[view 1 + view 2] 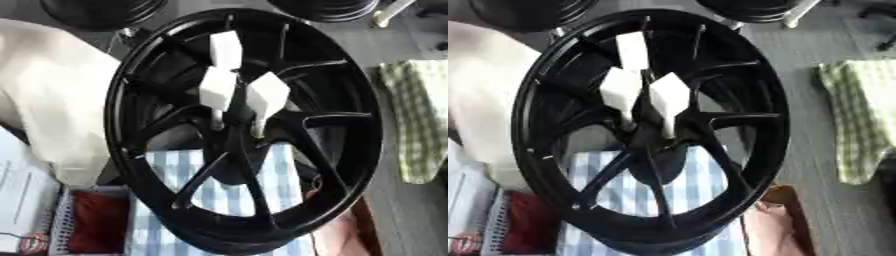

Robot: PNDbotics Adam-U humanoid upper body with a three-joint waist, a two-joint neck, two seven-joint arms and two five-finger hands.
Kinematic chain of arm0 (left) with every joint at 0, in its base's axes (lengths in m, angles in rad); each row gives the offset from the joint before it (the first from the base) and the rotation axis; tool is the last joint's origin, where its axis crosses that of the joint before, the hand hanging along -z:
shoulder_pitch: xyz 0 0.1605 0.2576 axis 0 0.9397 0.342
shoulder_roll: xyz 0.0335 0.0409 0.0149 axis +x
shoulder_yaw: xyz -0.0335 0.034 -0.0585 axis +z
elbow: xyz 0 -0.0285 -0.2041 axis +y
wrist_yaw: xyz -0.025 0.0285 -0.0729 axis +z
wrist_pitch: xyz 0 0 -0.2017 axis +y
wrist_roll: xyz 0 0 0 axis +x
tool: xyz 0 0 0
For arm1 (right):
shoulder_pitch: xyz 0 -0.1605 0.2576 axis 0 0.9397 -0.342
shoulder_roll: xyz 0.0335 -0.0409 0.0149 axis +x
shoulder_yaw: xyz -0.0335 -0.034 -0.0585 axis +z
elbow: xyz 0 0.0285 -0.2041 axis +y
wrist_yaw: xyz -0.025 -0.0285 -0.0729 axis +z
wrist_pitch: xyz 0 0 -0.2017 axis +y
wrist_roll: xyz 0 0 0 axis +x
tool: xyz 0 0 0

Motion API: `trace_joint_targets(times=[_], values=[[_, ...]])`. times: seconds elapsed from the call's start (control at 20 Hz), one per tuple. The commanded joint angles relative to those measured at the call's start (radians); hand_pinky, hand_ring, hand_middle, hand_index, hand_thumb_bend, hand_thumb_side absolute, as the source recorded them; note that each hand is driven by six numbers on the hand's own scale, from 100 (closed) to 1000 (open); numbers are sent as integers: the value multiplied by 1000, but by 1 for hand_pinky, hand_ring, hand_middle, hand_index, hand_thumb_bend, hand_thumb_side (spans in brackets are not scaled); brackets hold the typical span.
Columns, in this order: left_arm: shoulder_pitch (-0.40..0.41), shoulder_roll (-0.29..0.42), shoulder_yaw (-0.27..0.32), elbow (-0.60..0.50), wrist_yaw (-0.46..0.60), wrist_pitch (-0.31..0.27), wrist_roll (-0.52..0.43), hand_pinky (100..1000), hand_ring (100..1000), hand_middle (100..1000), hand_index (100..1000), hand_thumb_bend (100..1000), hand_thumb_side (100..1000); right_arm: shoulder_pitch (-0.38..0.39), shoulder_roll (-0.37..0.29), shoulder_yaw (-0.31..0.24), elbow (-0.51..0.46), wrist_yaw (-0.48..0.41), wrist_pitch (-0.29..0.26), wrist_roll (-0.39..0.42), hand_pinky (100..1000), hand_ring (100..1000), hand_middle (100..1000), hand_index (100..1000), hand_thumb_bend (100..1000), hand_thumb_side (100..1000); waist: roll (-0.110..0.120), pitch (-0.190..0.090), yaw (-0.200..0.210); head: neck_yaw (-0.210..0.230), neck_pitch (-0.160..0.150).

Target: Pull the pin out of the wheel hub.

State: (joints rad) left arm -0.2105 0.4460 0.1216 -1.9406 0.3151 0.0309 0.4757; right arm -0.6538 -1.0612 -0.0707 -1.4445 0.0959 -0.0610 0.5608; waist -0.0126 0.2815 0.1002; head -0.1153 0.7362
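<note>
Wheel hub (pixel 157 60) fills most of my view: black, spoked, rim face tilted toward the camera, its bottom edge cut off at the frame's lower border. Behind it at the top, two more black wheels (pixel 101 12) are cropped by the frame, so I only get their lower arcs. White cloth (pixel 52 90) lies on the left, partly behind the rim. Green checked cloth (pixel 859 115) on the right runs out of frame. Blue checked cloth (pixel 223 195) shows through the spokes, mostly covered by them. Basket (pixel 61 220) at lower left holds something red that I can't identify.

At the hub centre there are three white-headed pins. The top pin (pixel 226 49) has its long axis about vertical in view, its lower end hidden behind the other two. The left pin (pixel 217 87) has its head up, with a thin shank pointing down into the hub. The right pin (pixel 267 95) leans slightly, shank down-left into the hub. How deep the shanks sit is hard to make out.

Neither hand shows in either view, so I can't tell their state.
</note>
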Motion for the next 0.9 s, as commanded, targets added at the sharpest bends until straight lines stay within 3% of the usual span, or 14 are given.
trace_joint_targets(times=[0.05,0.1,0.15,0.4,0.55,0.6,0.7,0.9], values=[[-2,18,14,-20,-6,-1,6,770,734,658,780,292,714,38,-60,-73,65,41,21,-76,799,645,474,539,177,156,2,-15,-3,6,-17],[-2,18,15,-20,-6,-1,6,770,734,658,780,292,715,59,-60,-87,86,51,26,-97,800,647,480,546,172,100,2,-15,-4,9,-20],[-1,18,15,-20,-6,-1,7,770,734,657,780,293,714,81,-58,-101,106,59,31,-117,800,647,481,547,177,155,3,-14,-5,11,-20],[-1,17,18,-21,-6,-2,11,770,734,657,780,293,714,178,-35,-154,170,70,41,-185,808,674,530,605,198,172,3,-12,-8,22,-23],[-1,17,19,-20,-7,-2,12,770,734,658,780,294,713,213,-20,-178,202,79,58,-219,832,733,628,700,275,220,4,-13,-10,25,-26],[-1,17,20,-20,-6,-3,12,769,734,658,780,295,712,220,-18,-182,212,82,65,-227,856,782,712,755,338,287,4,-13,-10,25,-28],[-1,18,20,-21,-6,-3,13,769,734,659,780,295,711,229,-14,-191,232,87,82,-245,881,832,795,812,417,388,5,-14,-11,25,-29],[-1,18,19,-20,-6,-3,12,769,734,659,780,296,712,229,-8,-200,243,85,106,-296,892,858,831,837,425,446,6,-14,-12,23,-28]])
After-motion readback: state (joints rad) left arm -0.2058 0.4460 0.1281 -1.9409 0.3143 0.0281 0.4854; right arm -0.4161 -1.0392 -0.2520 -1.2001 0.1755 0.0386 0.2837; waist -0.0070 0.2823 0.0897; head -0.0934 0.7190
